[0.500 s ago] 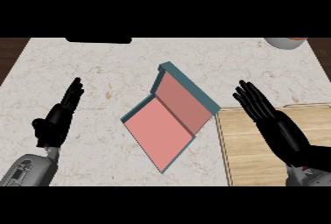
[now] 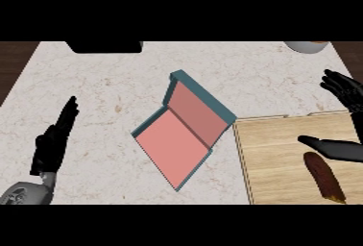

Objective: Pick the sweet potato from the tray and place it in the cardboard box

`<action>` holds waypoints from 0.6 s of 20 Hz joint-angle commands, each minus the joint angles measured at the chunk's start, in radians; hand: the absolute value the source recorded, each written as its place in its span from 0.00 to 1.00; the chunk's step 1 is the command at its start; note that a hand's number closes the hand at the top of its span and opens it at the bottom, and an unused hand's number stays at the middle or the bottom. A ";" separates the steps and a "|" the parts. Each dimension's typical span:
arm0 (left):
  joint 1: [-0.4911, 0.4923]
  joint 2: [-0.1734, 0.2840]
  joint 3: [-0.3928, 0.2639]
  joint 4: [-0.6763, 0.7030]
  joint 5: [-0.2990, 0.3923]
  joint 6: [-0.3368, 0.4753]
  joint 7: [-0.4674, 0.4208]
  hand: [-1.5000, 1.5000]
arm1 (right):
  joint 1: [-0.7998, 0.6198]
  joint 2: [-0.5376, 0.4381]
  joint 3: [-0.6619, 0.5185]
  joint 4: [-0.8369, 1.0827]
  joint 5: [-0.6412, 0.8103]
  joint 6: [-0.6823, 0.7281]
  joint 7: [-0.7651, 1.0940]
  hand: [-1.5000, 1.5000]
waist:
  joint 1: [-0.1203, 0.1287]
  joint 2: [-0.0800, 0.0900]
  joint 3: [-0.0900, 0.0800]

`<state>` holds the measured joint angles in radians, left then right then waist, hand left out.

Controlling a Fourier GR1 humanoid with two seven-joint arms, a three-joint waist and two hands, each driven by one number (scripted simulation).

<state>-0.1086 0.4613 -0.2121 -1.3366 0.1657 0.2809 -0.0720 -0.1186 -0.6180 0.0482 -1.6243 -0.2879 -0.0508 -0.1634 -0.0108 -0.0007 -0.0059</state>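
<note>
Potato [image 2: 325, 176] sits on the wooden tray [image 2: 276, 158], untouched, so nothing is done yet. Right hand [image 2: 344, 120] hangs spread above it, thumb just beside the far end, gripping nothing. Left hand [image 2: 54, 139] rests at the left, fingers straight. The box [image 2: 186, 129] lies open mid-counter, beside the tray, waiting.
</note>
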 commanded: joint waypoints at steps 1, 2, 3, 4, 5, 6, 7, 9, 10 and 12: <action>0.052 0.009 -0.012 -0.045 -0.027 0.028 0.028 0.50 | 0.073 0.065 -0.111 0.152 0.028 -0.116 -0.125 0.00 | 0.015 0.001 0.010; 0.035 0.007 -0.009 -0.056 -0.019 0.020 0.058 0.50 | 0.086 0.104 -0.134 0.134 -0.017 -0.113 -0.168 0.00 | 0.007 0.000 0.009; 0.099 0.037 0.000 -0.133 -0.018 0.017 0.073 0.50 | 0.144 0.078 -0.158 0.085 -0.041 -0.068 -0.173 0.00 | 0.009 -0.004 0.008; 0.068 0.001 -0.031 -0.153 -0.047 0.046 0.135 0.50 | 0.176 0.082 -0.167 0.103 -0.035 -0.024 -0.253 0.00 | 0.005 -0.002 0.008; 0.054 -0.021 -0.003 -0.082 -0.060 0.031 0.090 0.50 | 0.163 0.039 -0.186 0.122 -0.007 0.032 -0.251 0.00 | 0.007 0.000 0.006; 0.095 0.031 -0.015 -0.240 -0.049 0.028 0.185 0.50 | 0.177 0.006 -0.159 0.066 0.046 0.001 -0.206 0.00 | 0.012 -0.003 0.007; 0.124 0.039 -0.003 -0.217 -0.037 0.014 0.139 0.50 | 0.160 -0.001 -0.117 0.130 0.123 -0.006 -0.250 0.00 | 0.020 -0.001 0.007; 0.094 0.019 0.008 -0.165 -0.039 0.032 0.117 0.50 | 0.192 -0.172 -0.172 0.094 0.117 0.091 -0.199 0.00 | 0.005 -0.002 0.005; 0.086 -0.004 -0.024 -0.159 -0.067 0.052 0.122 0.50 | 0.208 -0.168 -0.091 0.094 0.252 0.028 -0.208 0.00 | 0.009 0.000 0.005; 0.121 -0.003 -0.031 -0.172 -0.072 0.044 0.097 0.50 | 0.219 -0.266 -0.109 0.073 0.278 0.069 -0.141 0.00 | 0.010 -0.002 0.004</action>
<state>-0.0102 0.4643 -0.2299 -1.4880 0.1122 0.3161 0.0285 0.0694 -0.7555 -0.0754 -1.5309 -0.1197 -0.0117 -0.3524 -0.0025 -0.0018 -0.0006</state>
